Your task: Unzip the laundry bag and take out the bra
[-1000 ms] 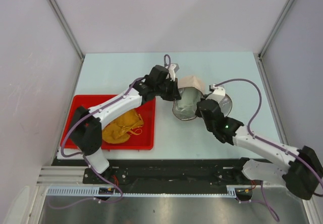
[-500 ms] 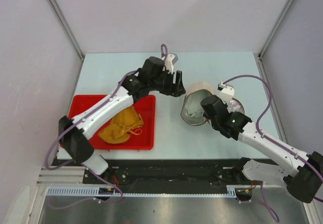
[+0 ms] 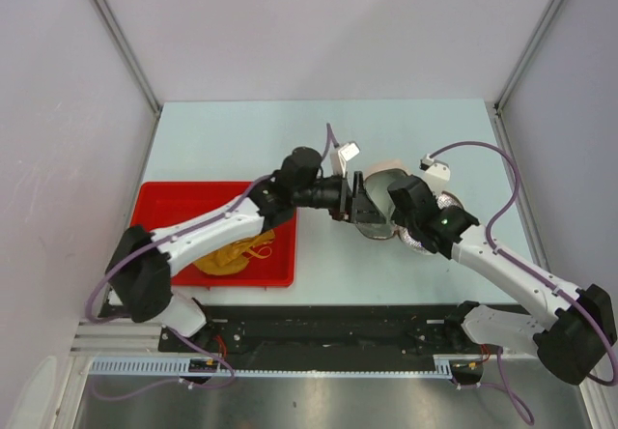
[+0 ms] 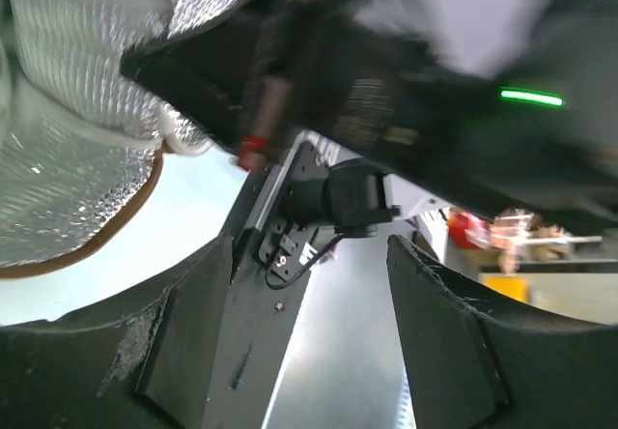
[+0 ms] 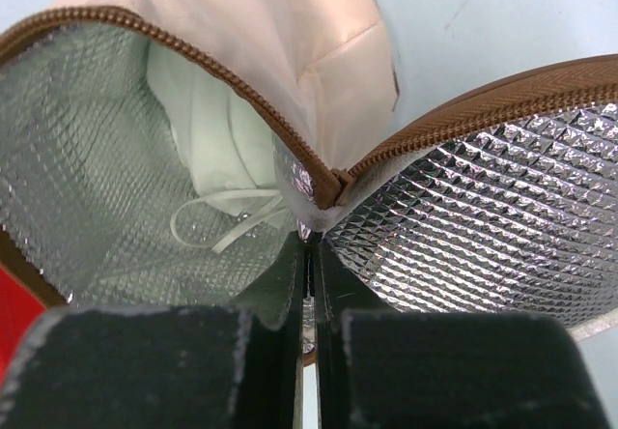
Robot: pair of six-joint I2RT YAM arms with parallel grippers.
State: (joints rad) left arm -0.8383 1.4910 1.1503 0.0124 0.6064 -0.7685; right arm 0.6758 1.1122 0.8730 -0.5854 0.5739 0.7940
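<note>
Right hand pinches one laundry bag; left hand spread apart; one bra in tray.

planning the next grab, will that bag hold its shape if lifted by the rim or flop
Probably floppy: the bag creases where the right pincer pinches its edge. Likely light: shiny quilted lining with only soft white cloth inside. With the zip gaping open, it seems more apt to slump than roll.

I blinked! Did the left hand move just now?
Yes. The left hand went right and toward the near edge, farther from the red tray.
</note>
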